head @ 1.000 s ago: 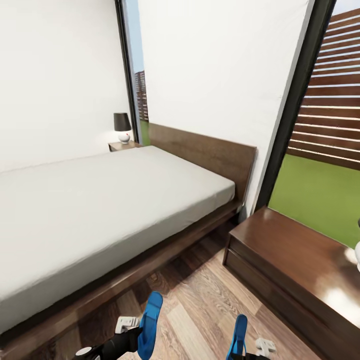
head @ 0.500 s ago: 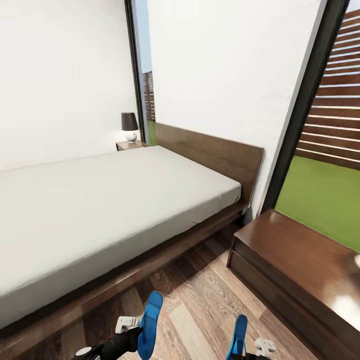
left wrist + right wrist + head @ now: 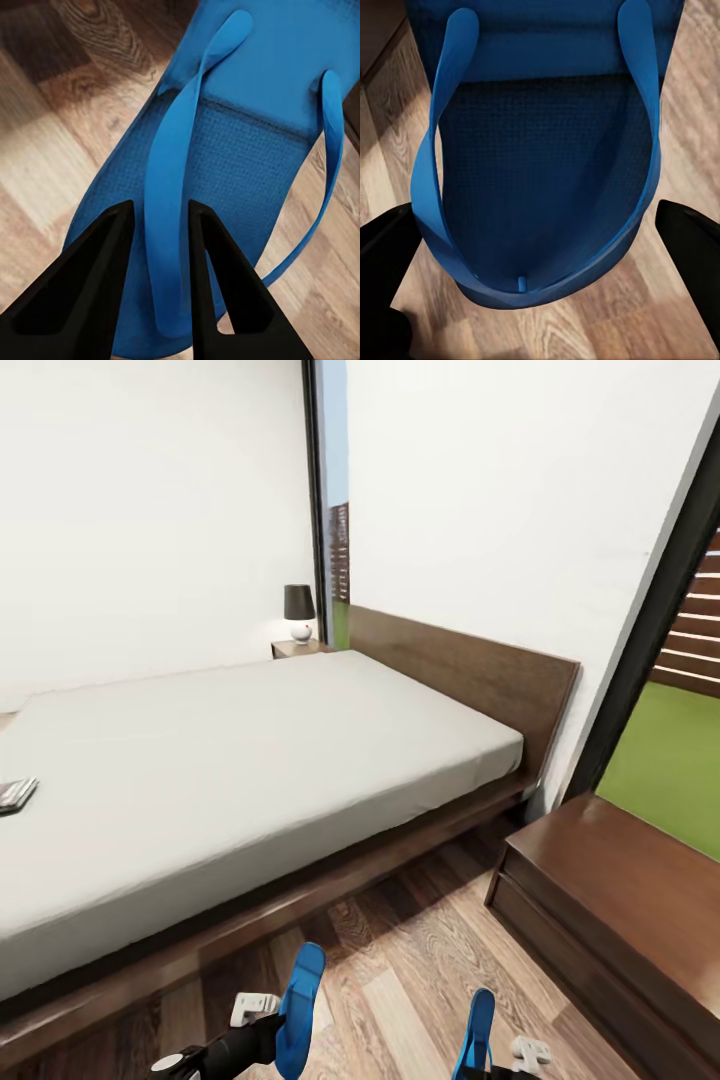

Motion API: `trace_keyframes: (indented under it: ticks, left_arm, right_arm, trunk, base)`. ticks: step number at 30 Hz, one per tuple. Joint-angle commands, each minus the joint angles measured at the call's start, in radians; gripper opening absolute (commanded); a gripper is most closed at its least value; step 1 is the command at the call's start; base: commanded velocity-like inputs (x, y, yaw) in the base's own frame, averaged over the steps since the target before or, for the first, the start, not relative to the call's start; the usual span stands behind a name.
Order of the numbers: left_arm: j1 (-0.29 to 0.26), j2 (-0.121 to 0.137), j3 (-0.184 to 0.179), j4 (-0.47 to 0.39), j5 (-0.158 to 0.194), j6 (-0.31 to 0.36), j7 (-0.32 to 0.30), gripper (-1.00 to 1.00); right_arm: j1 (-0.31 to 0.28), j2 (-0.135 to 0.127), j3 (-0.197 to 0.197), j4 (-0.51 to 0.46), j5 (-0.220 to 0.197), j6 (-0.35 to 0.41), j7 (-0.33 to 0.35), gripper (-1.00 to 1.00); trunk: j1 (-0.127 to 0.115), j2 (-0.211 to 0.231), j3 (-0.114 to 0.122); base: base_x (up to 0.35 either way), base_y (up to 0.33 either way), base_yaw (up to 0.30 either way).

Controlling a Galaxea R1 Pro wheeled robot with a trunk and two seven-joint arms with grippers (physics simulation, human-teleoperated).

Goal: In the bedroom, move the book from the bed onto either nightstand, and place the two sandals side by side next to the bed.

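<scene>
Got one sandal (image 3: 300, 1000) pinched by its strap in my left gripper (image 3: 159, 289), the other sandal (image 3: 477, 1032) clamped across its sole in the right gripper (image 3: 536, 247). Book (image 3: 17, 794) lies by the bed's (image 3: 260, 760) left edge; nightstand (image 3: 620, 890) sits right of it.

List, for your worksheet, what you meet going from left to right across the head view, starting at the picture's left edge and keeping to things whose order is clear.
Book on the bed → lamp on the far nightstand → headboard → near nightstand at the right edge.
</scene>
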Motion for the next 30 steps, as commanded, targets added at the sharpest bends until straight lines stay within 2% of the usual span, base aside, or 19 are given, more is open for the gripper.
trace_keyframes:
  ticks: [1,6,30]
  left_arm:
    - [-0.001,0.0,0.002,0.002,0.004,-0.001,-0.003,-1.0]
    - [-0.001,0.0,0.002,0.002,0.004,-0.001,-0.003,-1.0]
    - [-0.001,0.001,0.002,0.002,0.007,-0.001,-0.003,-1.0]
  right_arm:
    - [-0.001,0.0,-0.008,0.001,0.002,0.001,0.003,-1.0]
    - [-0.001,0.0,-0.008,0.001,0.002,0.001,0.003,-1.0]
    - [-0.001,0.0,-0.008,0.001,0.002,0.001,0.003,-1.0]
  trunk:
    - [0.0,0.0,-0.001]
    - [0.0,0.0,-0.001]
    - [0.0,0.0,-0.001]
  base:
    - [0.0,0.0,0.041]
    - [0.0,0.0,0.093]
    - [0.0,0.0,0.233]
